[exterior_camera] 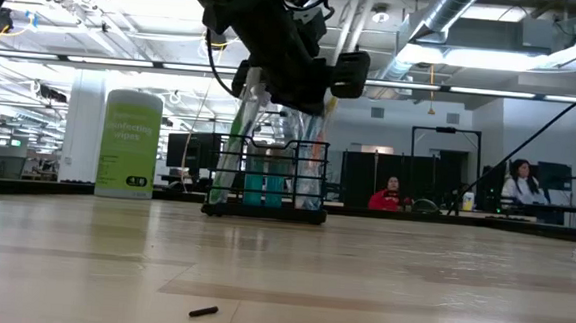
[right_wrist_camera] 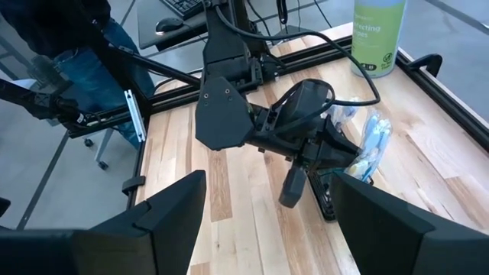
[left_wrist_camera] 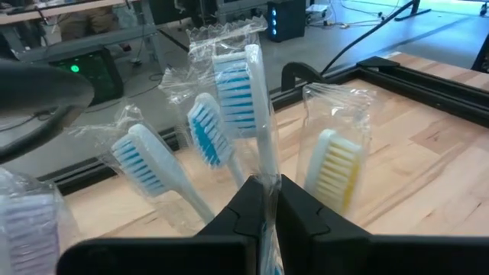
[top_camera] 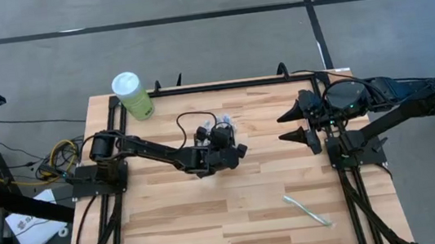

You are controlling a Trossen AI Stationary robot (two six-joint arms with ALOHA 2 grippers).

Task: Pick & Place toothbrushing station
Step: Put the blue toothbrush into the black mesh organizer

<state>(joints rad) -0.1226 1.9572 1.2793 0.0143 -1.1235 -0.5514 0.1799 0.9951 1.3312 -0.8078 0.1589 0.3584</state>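
Note:
The toothbrushing station (exterior_camera: 266, 188), a small black wire caddy, stands on the table's middle, holding several wrapped toothbrushes upright. It also shows in the high view (top_camera: 226, 126). My left gripper (left_wrist_camera: 267, 205) is above the caddy (exterior_camera: 308, 83), shut on a wrapped toothbrush with blue bristles (left_wrist_camera: 238, 80). My right gripper (right_wrist_camera: 267, 221) is open and empty at the table's right side (top_camera: 292, 127), well away from the caddy. Another wrapped toothbrush (top_camera: 306, 210) lies flat on the table near the front right. My left gripper pinches the white handle (left_wrist_camera: 265, 164) of the blue-bristled toothbrush between its two fingers, a little below the head, through the clear wrapper. The fingers lie across the handle. The brush stands nearly upright, head up, among the other brushes; its lower end is hidden by the fingers.
A green canister with a white lid (top_camera: 132, 95) stands at the table's far left corner. A small dark bit (exterior_camera: 204, 312) lies on the table near the front. People sit in the room behind the table (exterior_camera: 391, 196).

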